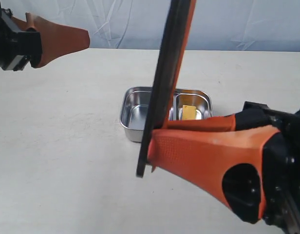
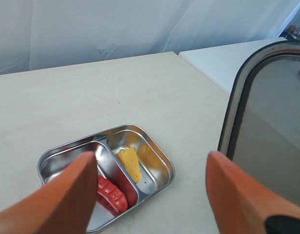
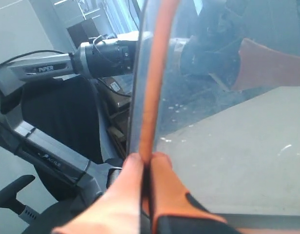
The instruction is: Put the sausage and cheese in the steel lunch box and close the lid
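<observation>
The steel lunch box [image 1: 132, 104] sits open mid-table. The yellow cheese [image 1: 190, 112] lies in its smaller compartment. In the exterior view the lid hides the sausage. The left wrist view shows the red sausage [image 2: 111, 193] in the larger compartment, beside the cheese [image 2: 130, 164], within the lunch box [image 2: 163, 162]. My right gripper [image 1: 154, 146] is shut on the edge of the dark lid [image 1: 162, 87], holding it upright and edge-on in front of the box. The right wrist view shows the fingers [image 3: 149, 159] pinching the lid [image 3: 213, 97]. My left gripper [image 2: 151, 157] hangs open and empty, raised at the far left [image 1: 84, 36].
The lid [image 2: 267, 131] stands upright to one side of the box in the left wrist view. A pale cloth backdrop hangs behind the beige table [image 1: 67, 146]. A second white surface [image 2: 223, 61] adjoins the table's right side.
</observation>
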You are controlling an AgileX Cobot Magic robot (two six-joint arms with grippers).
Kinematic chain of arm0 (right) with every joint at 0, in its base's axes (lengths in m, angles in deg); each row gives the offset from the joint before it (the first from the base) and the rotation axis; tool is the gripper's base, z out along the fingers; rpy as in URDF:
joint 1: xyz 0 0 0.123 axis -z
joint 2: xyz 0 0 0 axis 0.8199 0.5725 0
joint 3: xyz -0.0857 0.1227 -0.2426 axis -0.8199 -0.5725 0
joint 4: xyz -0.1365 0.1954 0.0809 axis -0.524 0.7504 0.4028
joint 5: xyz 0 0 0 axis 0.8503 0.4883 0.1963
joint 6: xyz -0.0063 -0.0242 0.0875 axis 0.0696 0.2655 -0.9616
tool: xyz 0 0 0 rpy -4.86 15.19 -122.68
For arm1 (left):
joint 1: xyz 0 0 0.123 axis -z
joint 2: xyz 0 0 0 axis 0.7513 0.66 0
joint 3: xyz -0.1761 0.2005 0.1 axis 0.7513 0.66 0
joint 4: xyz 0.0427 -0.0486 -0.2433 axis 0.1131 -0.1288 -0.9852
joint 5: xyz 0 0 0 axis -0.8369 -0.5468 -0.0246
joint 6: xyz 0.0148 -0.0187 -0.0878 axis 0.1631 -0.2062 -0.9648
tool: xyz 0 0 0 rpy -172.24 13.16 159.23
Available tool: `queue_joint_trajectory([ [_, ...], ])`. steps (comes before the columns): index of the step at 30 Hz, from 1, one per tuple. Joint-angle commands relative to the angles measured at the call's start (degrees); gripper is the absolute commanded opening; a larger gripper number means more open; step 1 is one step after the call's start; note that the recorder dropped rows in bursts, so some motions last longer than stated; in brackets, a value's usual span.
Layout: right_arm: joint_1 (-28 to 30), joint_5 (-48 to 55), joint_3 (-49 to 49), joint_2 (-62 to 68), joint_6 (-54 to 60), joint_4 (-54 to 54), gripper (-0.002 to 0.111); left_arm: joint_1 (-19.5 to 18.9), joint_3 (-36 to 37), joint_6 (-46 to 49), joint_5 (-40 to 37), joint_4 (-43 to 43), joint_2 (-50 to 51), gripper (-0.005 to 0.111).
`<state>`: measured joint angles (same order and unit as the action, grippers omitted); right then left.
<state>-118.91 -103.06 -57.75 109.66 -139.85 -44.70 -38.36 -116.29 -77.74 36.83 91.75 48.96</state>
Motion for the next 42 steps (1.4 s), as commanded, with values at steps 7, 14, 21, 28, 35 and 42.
queue_joint_trajectory([
  [7, -0.1, -5.6, -0.2, -3.3, -3.8, 2.0, -0.001, -0.1, 0.2, -0.2, -3.8, -2.6, -0.3, 0.061],
  [14, -0.1, -10.9, -0.2, -3.3, -7.7, -0.1, -0.001, 0.0, 0.2, 7.3, -0.3, -3.1, -0.3, 0.061],
  [21, -0.1, -14.3, -0.2, -3.3, -10.5, -2.2, -0.001, 0.1, 0.8, 12.3, 5.3, -0.1, -0.2, 0.061],
  [28, -0.1, -15.8, -0.2, -3.3, -10.5, -1.9, -0.001, 0.1, 4.3, 11.5, 1.9, -0.1, 1.2, 0.060],
  [35, -0.1, -19.8, -0.2, -3.3, -11.7, -2.9, -0.001, 0.1, 5.5, 16.9, 4.4, -8.1, 2.9, 0.053],
  [42, -0.1, -19.8, -0.2, -3.3, -13.6, -6.0, -0.001, -0.6, 5.5, 12.8, 12.9, -10.2, 2.9, 0.061],
])
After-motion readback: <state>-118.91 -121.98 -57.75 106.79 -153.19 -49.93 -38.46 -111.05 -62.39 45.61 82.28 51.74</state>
